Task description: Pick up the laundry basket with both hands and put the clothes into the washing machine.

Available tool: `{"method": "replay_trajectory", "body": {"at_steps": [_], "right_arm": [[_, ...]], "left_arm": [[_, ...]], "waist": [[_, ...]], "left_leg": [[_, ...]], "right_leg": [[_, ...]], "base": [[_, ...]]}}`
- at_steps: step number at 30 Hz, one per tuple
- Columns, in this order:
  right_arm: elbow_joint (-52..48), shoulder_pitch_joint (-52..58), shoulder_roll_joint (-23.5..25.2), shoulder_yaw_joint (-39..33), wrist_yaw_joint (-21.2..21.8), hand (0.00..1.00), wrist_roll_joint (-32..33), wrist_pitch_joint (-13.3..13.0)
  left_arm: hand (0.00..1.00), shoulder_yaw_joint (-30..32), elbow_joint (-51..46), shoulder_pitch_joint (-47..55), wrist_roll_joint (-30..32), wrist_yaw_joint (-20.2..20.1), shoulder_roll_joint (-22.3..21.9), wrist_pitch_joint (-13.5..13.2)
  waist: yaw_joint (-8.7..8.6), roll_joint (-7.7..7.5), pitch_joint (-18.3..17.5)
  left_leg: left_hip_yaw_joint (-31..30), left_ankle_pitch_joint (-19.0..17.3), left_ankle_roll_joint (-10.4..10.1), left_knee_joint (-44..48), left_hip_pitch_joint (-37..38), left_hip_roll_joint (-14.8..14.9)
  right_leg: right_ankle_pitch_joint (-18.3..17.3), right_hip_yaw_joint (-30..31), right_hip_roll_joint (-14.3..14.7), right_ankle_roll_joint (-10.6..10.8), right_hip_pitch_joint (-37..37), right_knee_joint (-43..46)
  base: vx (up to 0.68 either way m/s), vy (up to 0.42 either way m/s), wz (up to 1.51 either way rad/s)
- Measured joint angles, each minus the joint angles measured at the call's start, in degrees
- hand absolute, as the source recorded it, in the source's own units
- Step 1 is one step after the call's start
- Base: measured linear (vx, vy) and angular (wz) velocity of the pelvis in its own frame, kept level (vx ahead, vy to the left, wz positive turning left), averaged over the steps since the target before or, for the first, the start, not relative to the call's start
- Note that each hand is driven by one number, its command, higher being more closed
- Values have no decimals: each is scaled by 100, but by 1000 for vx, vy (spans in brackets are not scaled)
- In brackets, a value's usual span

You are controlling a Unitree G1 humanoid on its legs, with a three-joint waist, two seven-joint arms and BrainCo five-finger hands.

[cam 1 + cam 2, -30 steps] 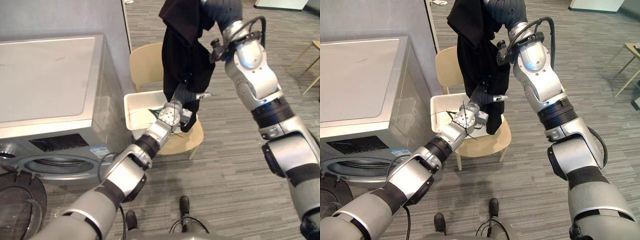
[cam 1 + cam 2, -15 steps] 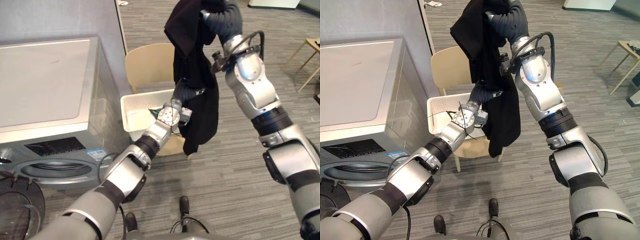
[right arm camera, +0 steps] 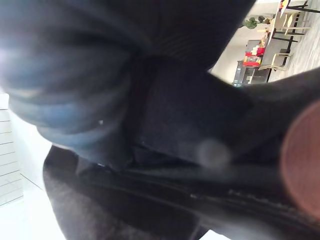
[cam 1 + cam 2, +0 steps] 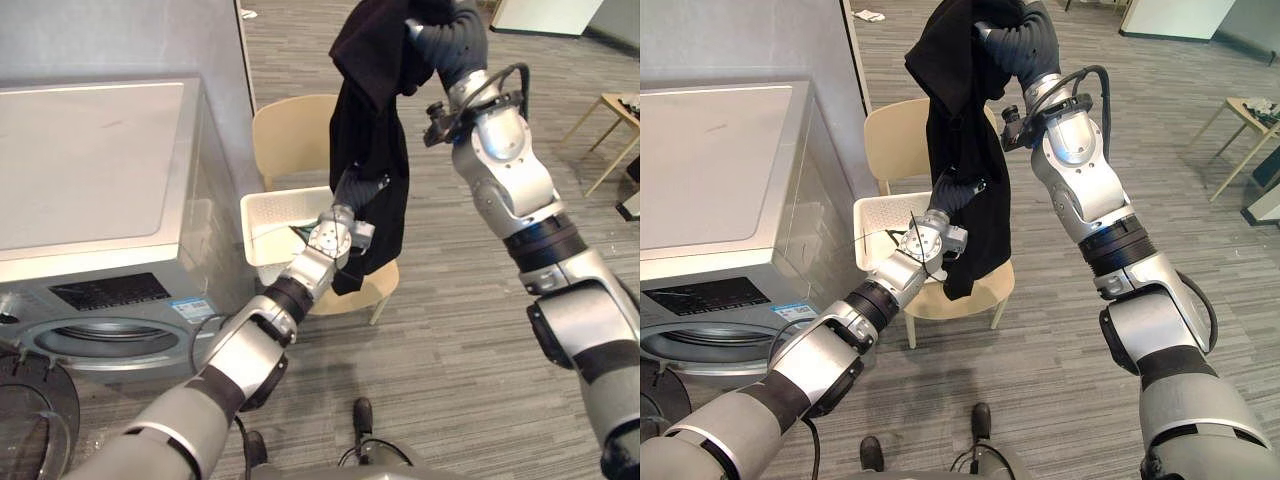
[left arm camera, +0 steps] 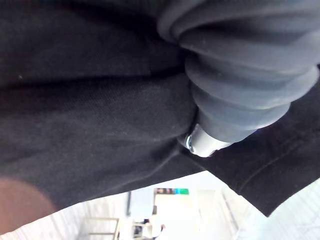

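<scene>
Here, a robot is lifting a black garment (image 4: 372,110) out of a white laundry basket (image 4: 260,225) that is sitting on a pale wooden chair (image 4: 295,125).

The right hand (image 4: 447,35) is reaching high above the chair, and the garment is hanging from it. The hand is buried in folds of cloth, clasping the fabric.

The left hand (image 4: 358,188) is stretching forward over the basket and pressing into the garment about halfway down. Its wrist view is showing its dark ribbed cover against black cloth, and its grip cannot be told.

The garment is hanging long and straight, top to bottom. It is bunching at the top and falling loose below. Its lower edge is dangling in front of the chair seat, just past the basket's rim. It looks plain, soft and limp, like a dark shirt or jumper.

The grey washing machine (image 4: 90,170) is standing to the robot's left, close beside the chair. Its round opening (image 4: 110,335) is facing the robot low down, with the door (image 4: 30,420) swinging open at the lower left.

The drum is lying left of and well below the garment. The left hand is the nearer one to it, so the cloth will probably need carrying down and leftward.
</scene>
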Motion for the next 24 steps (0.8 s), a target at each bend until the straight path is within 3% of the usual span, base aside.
{"method": "replay_trajectory", "body": {"at_steps": [1,12,17,24], "right_arm": [[0,0,0,0,0,0,5,-3],[-2,120,-33,5,2,0,180,-43],[-4,121,-364,288,241,0,605,-40],[-374,389,-555,280,276,0,678,-42]], "left_arm": [[100,84,0,2,0,4,-5,-1],[100,206,-95,14,-1,176,97,-1],[100,376,-323,24,-27,256,215,-31],[100,598,-502,33,-122,286,346,-45]], "waist": [[-2,0,0],[-1,1,-6],[1,3,-32],[1,10,-152]], "left_leg": [[0,0,0,0,1,0],[-20,-2,-2,0,0,1],[-72,-2,-2,0,1,-3],[-85,-3,-2,0,-2,-3]], "right_leg": [[-1,2,-5,1,0,0],[-2,-10,-18,4,6,0],[-15,-59,-7,19,37,0],[-24,-69,-13,29,41,0]], "base": [[0,0,0],[0,0,0],[0,0,5],[0,0,0]]}}
